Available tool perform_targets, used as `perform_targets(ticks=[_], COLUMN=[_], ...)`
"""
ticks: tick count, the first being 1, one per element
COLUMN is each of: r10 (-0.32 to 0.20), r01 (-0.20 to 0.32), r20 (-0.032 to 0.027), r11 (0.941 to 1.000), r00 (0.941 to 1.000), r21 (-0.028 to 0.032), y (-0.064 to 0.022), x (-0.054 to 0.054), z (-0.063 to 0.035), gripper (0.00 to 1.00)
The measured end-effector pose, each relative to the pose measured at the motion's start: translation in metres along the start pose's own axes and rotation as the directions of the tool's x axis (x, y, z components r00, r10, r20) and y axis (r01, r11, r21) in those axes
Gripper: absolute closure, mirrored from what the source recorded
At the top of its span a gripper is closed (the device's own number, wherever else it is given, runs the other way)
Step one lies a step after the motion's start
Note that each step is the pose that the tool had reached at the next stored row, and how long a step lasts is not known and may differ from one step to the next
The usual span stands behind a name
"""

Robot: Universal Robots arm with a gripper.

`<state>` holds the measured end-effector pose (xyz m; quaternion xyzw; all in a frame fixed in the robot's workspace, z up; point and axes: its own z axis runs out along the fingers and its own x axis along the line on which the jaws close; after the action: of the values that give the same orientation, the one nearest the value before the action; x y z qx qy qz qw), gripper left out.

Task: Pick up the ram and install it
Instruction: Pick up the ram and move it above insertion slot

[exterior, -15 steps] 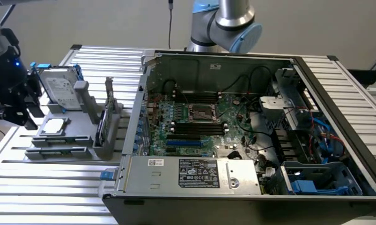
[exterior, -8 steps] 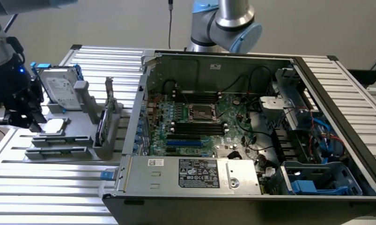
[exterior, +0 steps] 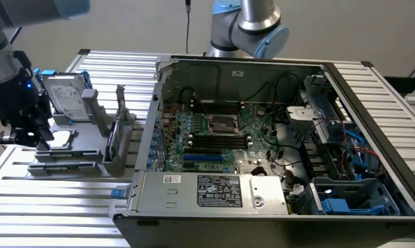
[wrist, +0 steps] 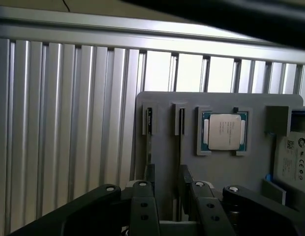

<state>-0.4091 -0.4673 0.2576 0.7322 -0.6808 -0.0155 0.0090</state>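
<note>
Open computer case (exterior: 262, 232) beside grey holder (wrist: 241, 172) with processor (wrist: 224, 131), hard drive (exterior: 64, 101)

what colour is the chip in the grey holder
Silver chip with green edges; wrist view shows it best.

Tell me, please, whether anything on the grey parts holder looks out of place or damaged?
Nothing stands out. The square silver processor chip sits straight in its pocket on the grey plastic holder, the silver hard drive rests in its cradle, and nothing looks spilled or broken.
</note>
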Motion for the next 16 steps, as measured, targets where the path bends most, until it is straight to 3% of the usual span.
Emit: perform_targets(ticks=[16], r10=[0.0], r01=[0.0], r20=[0.0], r11=[1.0], r00=[1.0], r21=[0.0], y=[-0.0071], x=[0.005], z=[0.0288], gripper=[0.67])
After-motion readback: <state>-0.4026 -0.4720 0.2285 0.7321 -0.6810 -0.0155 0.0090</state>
